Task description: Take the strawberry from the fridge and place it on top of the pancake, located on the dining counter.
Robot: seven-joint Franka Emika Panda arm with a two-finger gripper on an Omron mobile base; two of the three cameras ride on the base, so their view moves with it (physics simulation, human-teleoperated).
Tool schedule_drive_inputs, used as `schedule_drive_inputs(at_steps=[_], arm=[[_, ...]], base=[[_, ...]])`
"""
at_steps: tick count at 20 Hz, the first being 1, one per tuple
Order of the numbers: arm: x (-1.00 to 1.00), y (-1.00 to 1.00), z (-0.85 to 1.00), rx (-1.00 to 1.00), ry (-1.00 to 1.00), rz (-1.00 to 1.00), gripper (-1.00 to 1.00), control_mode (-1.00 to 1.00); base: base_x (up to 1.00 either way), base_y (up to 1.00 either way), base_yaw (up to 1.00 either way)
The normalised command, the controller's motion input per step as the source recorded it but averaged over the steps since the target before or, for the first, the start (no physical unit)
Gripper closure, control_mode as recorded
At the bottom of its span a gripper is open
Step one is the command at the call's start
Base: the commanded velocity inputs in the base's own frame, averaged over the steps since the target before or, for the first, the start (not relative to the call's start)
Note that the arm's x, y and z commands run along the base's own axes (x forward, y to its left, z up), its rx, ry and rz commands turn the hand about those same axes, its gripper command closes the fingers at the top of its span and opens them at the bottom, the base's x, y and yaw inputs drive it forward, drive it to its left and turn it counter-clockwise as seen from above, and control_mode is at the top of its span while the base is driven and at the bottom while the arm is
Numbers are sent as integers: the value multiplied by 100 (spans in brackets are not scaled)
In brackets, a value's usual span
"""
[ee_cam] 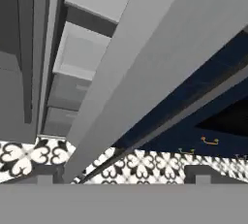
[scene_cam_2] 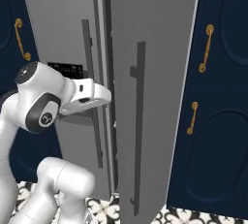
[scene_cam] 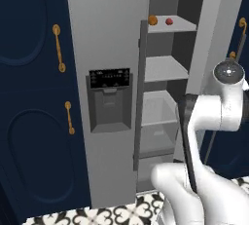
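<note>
**Fridge door open, strawberry high on a shelf, gripper low and apart from it**

The fridge is seen across the middle of the left base view as a tall grey body, its left door closed and bearing a black dispenser panel at mid-frame. The right door is swung open; in the right base view it is presented as a broad grey slab through the centre, with a long dark vertical handle on it. Navy cabinets with brass handles are placed at the left of the left base view and at the right of the right base view. Grey inner shelves are exposed right of centre in the left base view.

The white arm is raised from the lower right of that view. In the hand view the gripper is shown at the bottom edge, its two dark tips spread wide with nothing between them, above patterned floor tiles and beside the edge of the open door.

The strawberry is found near the top of the left base view, resting on the uppermost visible shelf, just right of a small orange ball. It is well apart from the gripper and untouched.
</note>
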Motion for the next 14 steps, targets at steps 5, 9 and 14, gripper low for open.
schedule_drive_inputs(at_steps=[5, 9, 14], arm=[[89, 56, -1, -46, 49, -13, -100, -100], [100, -14, -11, -38, 34, -8, -100, -100], [74, -18, -18, -29, 15, -3, -100, -100]], base=[[0, 0, 0], [0, 0, 0], [0, 0, 0]])
